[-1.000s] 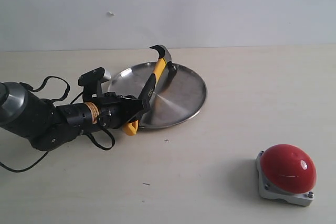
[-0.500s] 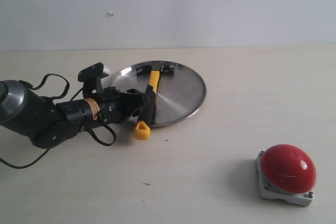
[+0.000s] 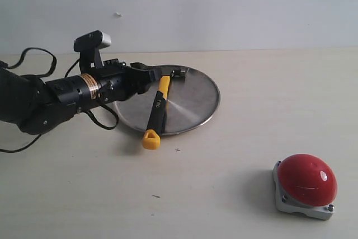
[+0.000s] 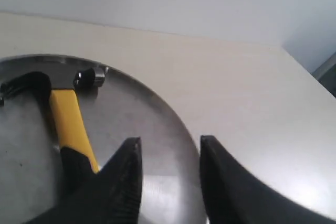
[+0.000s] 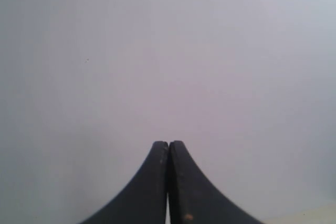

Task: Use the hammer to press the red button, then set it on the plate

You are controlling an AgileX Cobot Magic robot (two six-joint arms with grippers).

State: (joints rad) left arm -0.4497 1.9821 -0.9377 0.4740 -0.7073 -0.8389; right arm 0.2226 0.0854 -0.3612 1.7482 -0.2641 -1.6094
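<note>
The hammer (image 3: 158,106) lies across the silver plate (image 3: 193,102), its dark head at the plate's far rim and its yellow looped end (image 3: 151,140) hanging over the near rim onto the table. My left gripper (image 3: 144,76) is open above the plate's left part, just left of the handle, holding nothing. In the left wrist view the hammer (image 4: 67,124) rests on the plate (image 4: 131,114) beside my open left gripper (image 4: 170,141). The red button (image 3: 307,178) on its silver base sits at the near right. My right gripper (image 5: 168,144) is shut and faces only a blank wall.
The pale tabletop (image 3: 224,160) stretches between the plate and the button. A plain white wall (image 3: 224,9) stands behind the table. Black cables (image 3: 39,62) trail from the left arm at the far left.
My left gripper let go of the hammer, which dropped flat onto the plate, then opened and rose. The button has not moved.
</note>
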